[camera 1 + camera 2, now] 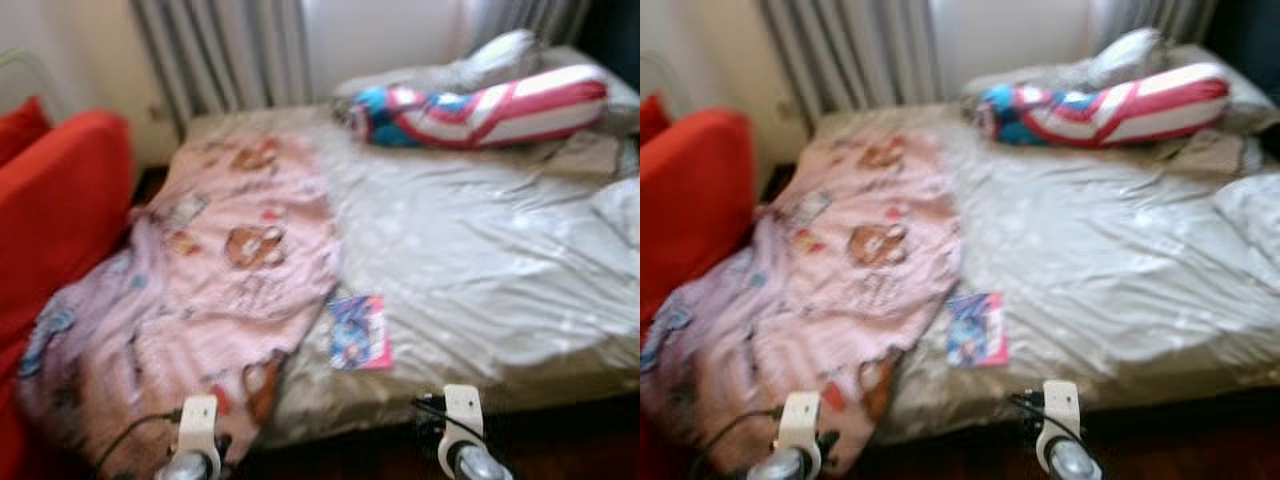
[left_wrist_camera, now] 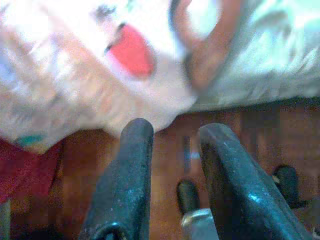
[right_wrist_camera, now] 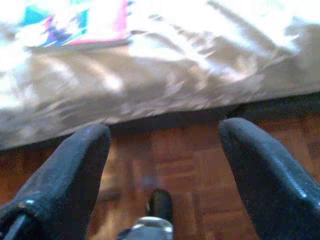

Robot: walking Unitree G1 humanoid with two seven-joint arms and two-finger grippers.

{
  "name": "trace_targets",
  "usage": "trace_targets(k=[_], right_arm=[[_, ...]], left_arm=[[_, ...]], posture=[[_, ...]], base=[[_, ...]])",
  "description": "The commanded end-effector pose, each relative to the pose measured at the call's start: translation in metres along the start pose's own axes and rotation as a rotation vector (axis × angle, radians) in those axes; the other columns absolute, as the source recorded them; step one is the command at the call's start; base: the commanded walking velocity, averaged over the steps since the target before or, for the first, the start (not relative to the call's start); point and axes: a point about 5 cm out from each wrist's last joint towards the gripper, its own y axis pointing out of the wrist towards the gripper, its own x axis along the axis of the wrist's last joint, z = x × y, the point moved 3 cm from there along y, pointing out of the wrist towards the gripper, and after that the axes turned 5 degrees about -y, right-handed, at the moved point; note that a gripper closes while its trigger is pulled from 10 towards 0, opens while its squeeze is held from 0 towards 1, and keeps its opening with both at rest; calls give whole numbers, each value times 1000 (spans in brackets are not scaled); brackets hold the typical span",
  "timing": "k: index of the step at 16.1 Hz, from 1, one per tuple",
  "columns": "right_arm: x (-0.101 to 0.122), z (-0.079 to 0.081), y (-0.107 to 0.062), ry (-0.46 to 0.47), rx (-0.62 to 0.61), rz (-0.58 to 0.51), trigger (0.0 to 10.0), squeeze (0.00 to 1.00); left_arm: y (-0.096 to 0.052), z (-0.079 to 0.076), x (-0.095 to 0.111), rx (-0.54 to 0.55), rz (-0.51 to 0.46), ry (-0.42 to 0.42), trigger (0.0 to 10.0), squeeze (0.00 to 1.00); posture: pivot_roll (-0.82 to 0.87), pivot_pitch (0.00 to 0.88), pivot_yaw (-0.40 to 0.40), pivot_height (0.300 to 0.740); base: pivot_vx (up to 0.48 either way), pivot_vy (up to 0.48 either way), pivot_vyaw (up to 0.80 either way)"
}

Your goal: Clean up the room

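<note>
A bed with a crumpled grey sheet [image 1: 480, 260] lies in front of me. A pink blanket [image 1: 215, 290] printed with cartoon figures is spread over the bed's left side and hangs off the near corner. A colourful booklet [image 1: 358, 332] lies flat near the bed's front edge. A long red, white and blue pillow [image 1: 480, 110] rests at the far end. Both arms hang low before the bed. My left gripper [image 2: 175, 137] is open above the wooden floor, under the blanket's hanging edge. My right gripper [image 3: 165, 132] is wide open and holds nothing, just below the booklet [image 3: 75, 22].
A red sofa [image 1: 55, 200] stands close against the bed's left side. Grey curtains [image 1: 225, 50] and a pale wall are behind the bed. Rumpled grey bedding [image 1: 500, 55] is heaped behind the pillow. Brown parquet floor [image 3: 165, 155] runs along the bed's front edge.
</note>
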Motion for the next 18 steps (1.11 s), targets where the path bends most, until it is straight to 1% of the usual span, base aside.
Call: trace_targets(k=[1,4,6,8,10,11,12,13,14,16,18], right_arm=[[5,1,1,-2,3,-22,10000,0],[6,1,1,-1,5,-26,10000,0],[14,3,2,5,15,-61,10000,0],[24,3,3,11,21,-99,10000,0],[45,5,4,21,48,-180,10000,0],[66,6,4,36,58,-259,10000,0],[84,8,3,41,67,-319,10000,0],[100,10,2,35,75,-374,10000,0],[119,15,0,7,98,-445,10000,0],[138,28,-6,-68,143,-536,10000,0],[133,29,-8,-65,139,-556,10000,0]], left_arm=[[-2,3,-8,5,23,-6,10000,0],[-1,2,-7,3,19,-2,10000,0],[-1,2,-3,-3,-3,13,10000,0],[0,-1,3,-17,-31,-4,10000,0],[1,-3,24,-29,-112,-8,10000,0],[2,-3,44,-37,-188,-21,10000,0],[2,-4,59,-44,-242,-24,10000,0],[1,-5,70,-55,-286,-23,10000,0],[0,-9,83,-72,-340,-19,10000,0],[-3,-18,97,-107,-422,-21,10000,0],[-6,-17,98,-102,-462,-32,10000,0]], posture=[[-43,0,36,740],[-43,0,36,740],[-45,0,36,740],[-46,0,35,740],[-45,0,35,740],[-44,0,35,740],[-41,0,34,740],[-42,0,35,740],[-42,0,33,740],[-45,0,34,740],[-46,0,32,740]], base=[[315,0,0],[310,0,0],[0,0,0],[0,0,0],[0,0,0],[0,0,0],[0,0,0],[0,0,0],[0,0,0],[0,0,0],[0,0,0]])
